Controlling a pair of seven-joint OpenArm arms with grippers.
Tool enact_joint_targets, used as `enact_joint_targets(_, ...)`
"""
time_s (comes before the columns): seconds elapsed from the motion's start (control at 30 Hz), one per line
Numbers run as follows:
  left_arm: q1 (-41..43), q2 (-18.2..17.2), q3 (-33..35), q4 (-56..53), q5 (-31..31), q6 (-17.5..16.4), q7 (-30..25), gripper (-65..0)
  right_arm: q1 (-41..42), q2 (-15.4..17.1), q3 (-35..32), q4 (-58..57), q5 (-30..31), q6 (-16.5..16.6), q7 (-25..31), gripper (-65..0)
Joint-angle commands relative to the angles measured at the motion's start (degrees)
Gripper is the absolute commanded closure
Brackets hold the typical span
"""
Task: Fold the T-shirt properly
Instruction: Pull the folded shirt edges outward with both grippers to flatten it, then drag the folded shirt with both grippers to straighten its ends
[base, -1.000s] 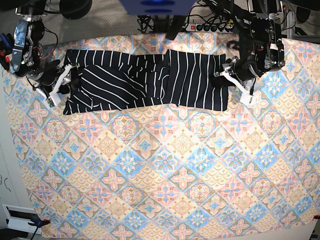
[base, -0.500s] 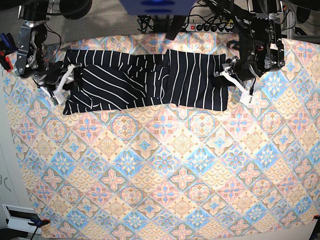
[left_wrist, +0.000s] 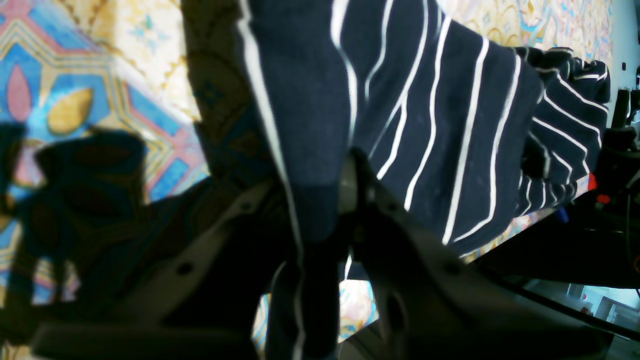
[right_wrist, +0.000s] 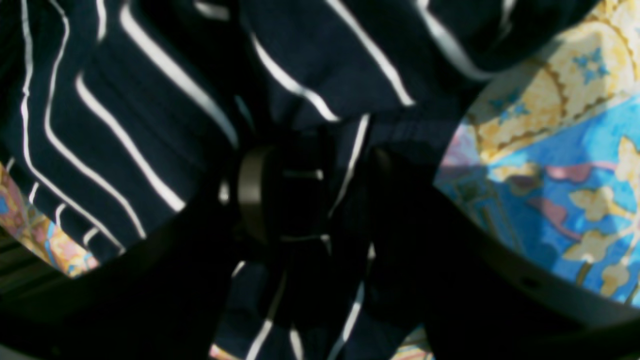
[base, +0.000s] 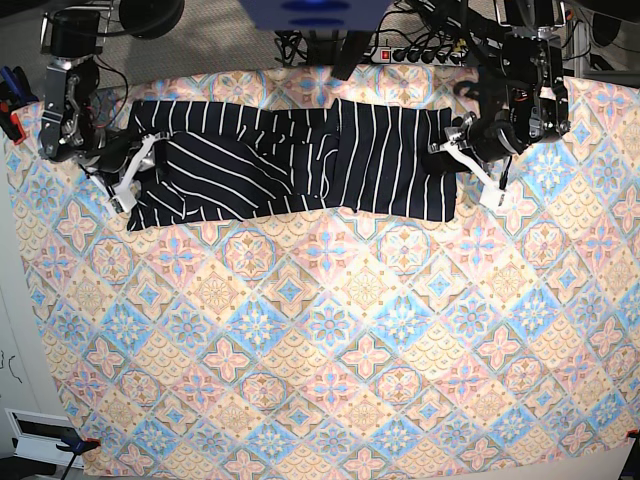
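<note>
t-shirt: the t-shirt (base: 290, 160) lies as a long band across the far part of the table, on the tablecloth (base: 330, 340); already narrowed, so you look partway through the fold.
left gripper: your left gripper (base: 452, 150) sits at the band's end on the base view's right; in the left wrist view (left_wrist: 325, 210) the jaws are pressed together on a pinch of striped cloth that runs down between them. held there because an end grip lets you carry that end over.
right gripper: your right gripper (base: 135, 168) is at the opposite end; the right wrist view (right_wrist: 310, 200) is dark and blurred, but cloth bunches between the fingers, so i read it as about to pinch the t-shirt, with the jaws still part open.
why both ends: one grip per short end would keep the band taut and straight, so you could likely lift it without it slumping in the middle.
cloth state: the half near the right gripper is rumpled with stripes running slantwise; the half near the left gripper lies flat with stripes straight. a raised ridge sits near the middle.
stage: judged as one end gripped, the other not yet, end-to-end fold not yet made.
next: likely lift one end and lay it over the other; keep the edges lined up.
risk: the rumpled half may fold in crooked; the tablecloth could snag in a low pinch.
</note>
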Motion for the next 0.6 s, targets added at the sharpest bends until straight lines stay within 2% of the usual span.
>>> enact_joint_targets(0.0,-0.60,-0.52,-0.19,0.77,-1.04,-0.52,-0.75,0.0,0.55,0.73,-0.61,0.35,-0.27,-0.07,-0.54,-27.0)
enact_joint_targets(0.2,-1.04,-0.52,-0.10,0.77,-1.04,-0.52,-0.58,0.0,0.55,0.73,-3.69,0.53,-0.18,-0.07,-0.89,-26.2)
enact_joint_targets(0.43,-1.13,-0.52,-0.10,0.77,-1.04,-0.52,-0.75,0.0,0.64,0.73,-5.01,0.62,-0.09,-0.07,-1.16,-8.6)
enact_joint_targets(0.57,-1.13,-0.52,-0.10,0.77,-1.04,-0.52,-0.75,0.0,0.64,0.73,-4.74,0.62,-0.09,-0.07,-1.16,-4.2)
